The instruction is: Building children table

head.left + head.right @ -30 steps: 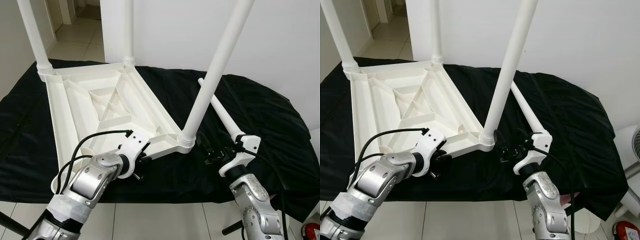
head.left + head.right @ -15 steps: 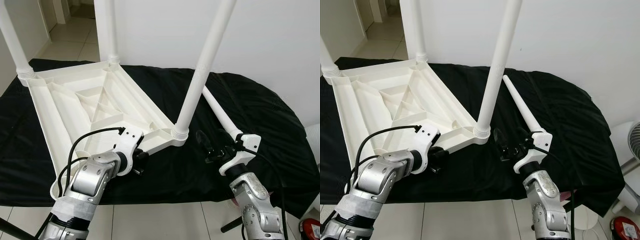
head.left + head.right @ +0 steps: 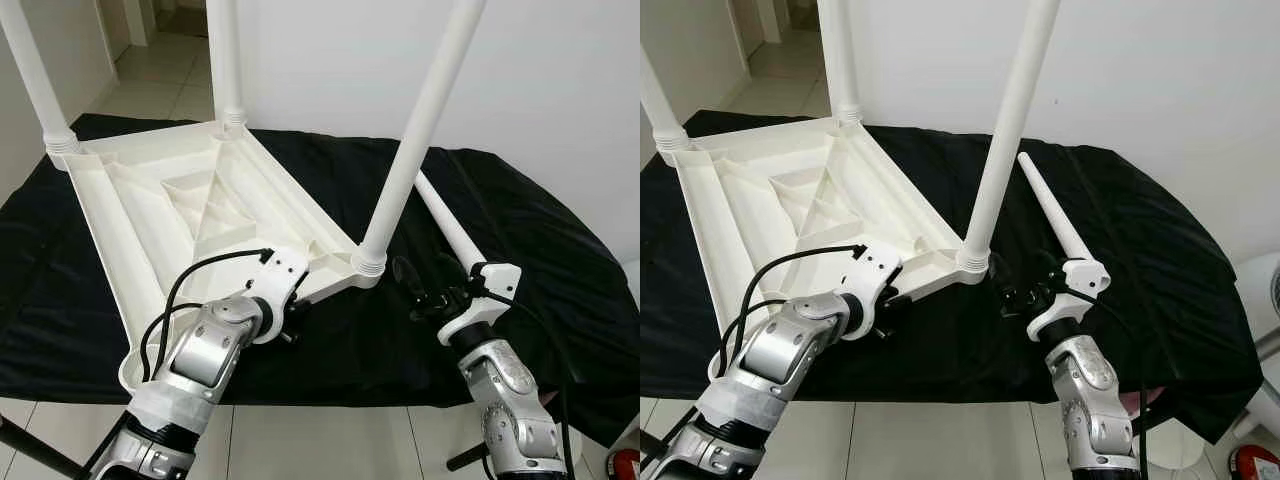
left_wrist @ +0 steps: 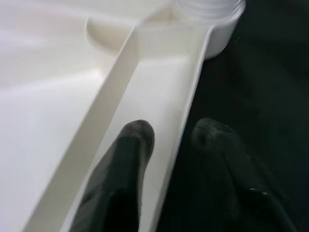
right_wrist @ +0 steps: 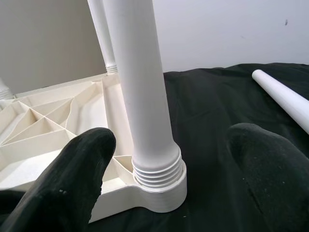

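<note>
Now, right gripper point(image 3: 1012, 290): spread wide, empty.
Loose leg point(image 3: 1052, 216): just right of it, long axis near-to-far.
Left gripper point(image 4: 171, 140): straddling tabletop point(image 3: 150, 215) rim.

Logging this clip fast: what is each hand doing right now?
Left hand: open astride the tabletop rim, one finger either side.
Right hand: open, holding nothing, fingers apart either side of the screwed-in leg.

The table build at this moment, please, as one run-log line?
tabletop: upside down, three legs fitted | loose leg: on cloth | left gripper: astride tabletop rim | right gripper: open, facing near leg
</note>
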### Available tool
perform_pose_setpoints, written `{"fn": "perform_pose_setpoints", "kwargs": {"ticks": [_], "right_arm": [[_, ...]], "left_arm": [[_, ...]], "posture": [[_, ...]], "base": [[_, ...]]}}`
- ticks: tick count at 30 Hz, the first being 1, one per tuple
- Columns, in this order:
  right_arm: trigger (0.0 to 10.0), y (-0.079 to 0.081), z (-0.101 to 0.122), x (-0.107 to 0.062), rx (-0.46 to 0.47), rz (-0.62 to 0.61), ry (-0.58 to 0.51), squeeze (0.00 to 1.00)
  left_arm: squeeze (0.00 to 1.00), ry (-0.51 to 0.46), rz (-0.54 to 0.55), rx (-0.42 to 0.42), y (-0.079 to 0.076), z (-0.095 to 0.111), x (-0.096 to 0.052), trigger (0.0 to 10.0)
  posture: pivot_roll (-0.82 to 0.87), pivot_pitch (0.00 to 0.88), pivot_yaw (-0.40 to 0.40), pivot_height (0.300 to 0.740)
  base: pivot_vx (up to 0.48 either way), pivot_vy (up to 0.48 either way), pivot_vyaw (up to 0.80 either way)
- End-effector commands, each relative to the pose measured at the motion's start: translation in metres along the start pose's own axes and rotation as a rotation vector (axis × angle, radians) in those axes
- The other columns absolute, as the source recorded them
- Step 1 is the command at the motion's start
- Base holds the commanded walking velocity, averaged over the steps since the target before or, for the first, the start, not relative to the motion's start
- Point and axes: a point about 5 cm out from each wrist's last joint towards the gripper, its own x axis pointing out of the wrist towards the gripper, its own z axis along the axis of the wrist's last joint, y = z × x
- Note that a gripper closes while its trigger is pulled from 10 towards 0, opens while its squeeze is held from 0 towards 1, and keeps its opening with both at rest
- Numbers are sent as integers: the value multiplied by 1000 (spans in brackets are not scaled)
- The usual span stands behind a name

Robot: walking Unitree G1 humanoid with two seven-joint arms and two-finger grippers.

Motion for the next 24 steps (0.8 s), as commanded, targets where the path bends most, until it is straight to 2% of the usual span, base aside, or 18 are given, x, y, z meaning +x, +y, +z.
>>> {"fn": "perform_pose_setpoints", "kwargs": {"ticks": [1,2,3,9,11,12,13,14,15,16,17,18,19,23,24], "right_arm": [[10000,-4,-1,-3,-9,-25,2,0],[10000,-4,-2,-3,-9,-26,3,0],[10000,-4,-2,-3,-10,-26,3,0],[10000,-4,-3,-3,-9,-26,3,0],[10000,-4,-3,-2,-10,-22,4,0],[10000,-4,-3,-2,-10,-22,4,0],[10000,-4,-3,-3,-12,-18,6,0],[10000,-4,-3,-3,-12,-18,6,0],[10000,-3,-3,-3,-11,-17,6,0],[10000,-3,-3,-3,-11,-17,6,0],[10000,-3,-3,-3,-11,-17,6,0],[10000,-2,-4,-2,-11,-15,6,0],[10000,-2,-4,-1,-10,-15,6,0],[10000,-1,-4,-1,-9,-13,6,0],[10000,-1,-4,-1,-9,-12,5,0]], "left_arm": [[1000,-65,-16,36,-7,8,-3,10000],[1000,-92,-36,47,-7,12,-6,10000],[0,-115,-58,53,-5,16,-10,10000],[0,-165,-86,64,6,23,-22,10000],[0,-188,-53,100,25,28,-35,10000],[0,-188,-53,100,25,28,-35,10000],[0,-214,84,106,54,34,-47,10000],[0,-214,84,106,54,34,-47,10000],[0,-233,164,85,68,38,-51,10000],[0,-233,164,85,68,38,-51,10000],[0,-249,256,30,85,40,-56,10000],[0,-241,344,13,100,38,-61,10000],[0,-235,394,10,108,36,-65,10000],[0,-201,423,5,113,30,-68,10000],[0,-166,437,23,116,23,-69,10000]], "posture": [[-10,0,-90,740],[-10,0,-90,740],[-10,0,-90,740],[-7,0,-90,740],[-5,0,-93,740],[-5,0,-93,740],[-3,0,-95,740],[-3,0,-95,740],[-3,0,-95,740],[-3,0,-95,740],[1,0,-97,740],[1,0,-97,740],[1,0,-98,740],[0,0,-97,740],[0,0,-98,740]], "base": [[0,0,0],[0,0,0],[0,0,0],[0,0,0],[0,0,0],[0,0,0],[0,0,0],[0,0,0],[0,0,0],[0,0,0],[0,0,0],[0,0,0],[0,0,0],[0,0,0],[0,0,0]]}}
